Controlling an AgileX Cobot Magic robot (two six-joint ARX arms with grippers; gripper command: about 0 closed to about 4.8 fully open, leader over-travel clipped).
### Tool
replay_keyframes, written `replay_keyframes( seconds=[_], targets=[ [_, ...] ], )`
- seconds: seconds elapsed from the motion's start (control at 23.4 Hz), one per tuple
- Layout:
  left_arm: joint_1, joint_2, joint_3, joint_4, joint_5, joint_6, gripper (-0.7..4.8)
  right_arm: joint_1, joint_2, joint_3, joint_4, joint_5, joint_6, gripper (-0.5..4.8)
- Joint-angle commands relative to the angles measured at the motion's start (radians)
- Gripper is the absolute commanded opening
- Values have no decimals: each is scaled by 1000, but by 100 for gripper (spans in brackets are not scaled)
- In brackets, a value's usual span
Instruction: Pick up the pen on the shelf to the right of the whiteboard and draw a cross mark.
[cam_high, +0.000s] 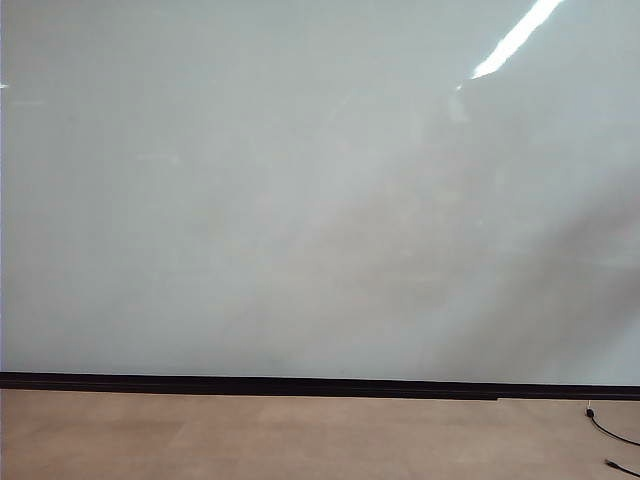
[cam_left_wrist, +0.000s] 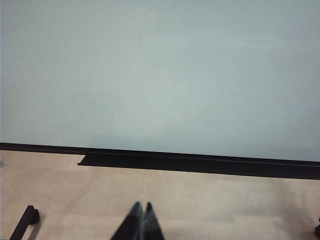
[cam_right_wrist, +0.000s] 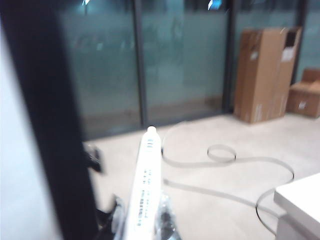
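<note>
The whiteboard (cam_high: 300, 200) fills the exterior view, with a thin black strip (cam_high: 300, 385) along its lower edge above the tan floor. No gripper shows there, and the cross mark is out of view. In the left wrist view my left gripper (cam_left_wrist: 142, 206) is shut and empty, low over the floor and facing the whiteboard (cam_left_wrist: 160, 75). In the right wrist view my right gripper (cam_right_wrist: 142, 209) is shut on the pen (cam_right_wrist: 146, 170), a white barrel with small print that points away from the camera. A black frame edge (cam_right_wrist: 55, 125) stands close beside it. I cannot tell which thing is the shelf.
A black cable (cam_high: 612, 436) lies on the floor at the lower right. A black ledge (cam_left_wrist: 200, 164) runs under the board. Beyond the pen are a glass wall (cam_right_wrist: 175, 65), cardboard boxes (cam_right_wrist: 262, 75), a grey strap (cam_right_wrist: 222, 152) looping on the floor and a white corner (cam_right_wrist: 300, 200).
</note>
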Motion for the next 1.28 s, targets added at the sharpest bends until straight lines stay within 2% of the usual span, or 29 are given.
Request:
replay_keyframes(
  seconds=[0.04,0.17,0.38,0.47,0.64,0.81,0.98,1.19,1.28],
  targets=[
    [0,0,3,9,3,5,-4,109,-158,-86,-7,155,-1,-3],
    [0,0,3,9,4,5,-4,319,-435,-189,-157,200,0,-4],
    [0,0,3,9,3,4,-5,584,-677,-196,-454,224,8,-5],
    [0,0,3,9,3,5,-4,761,-755,-190,-561,224,33,-5],
    [0,0,3,9,4,5,-4,946,-701,-185,-549,224,134,-5],
    [0,0,3,9,3,5,-4,995,-530,-174,-346,183,186,-5],
    [0,0,3,9,3,5,-4,995,-249,-55,-149,43,215,-5],
    [0,0,3,9,4,5,-5,999,10,81,23,-15,252,-5],
    [0,0,3,9,3,5,-4,1018,99,158,22,-19,270,-5]
  ],
)
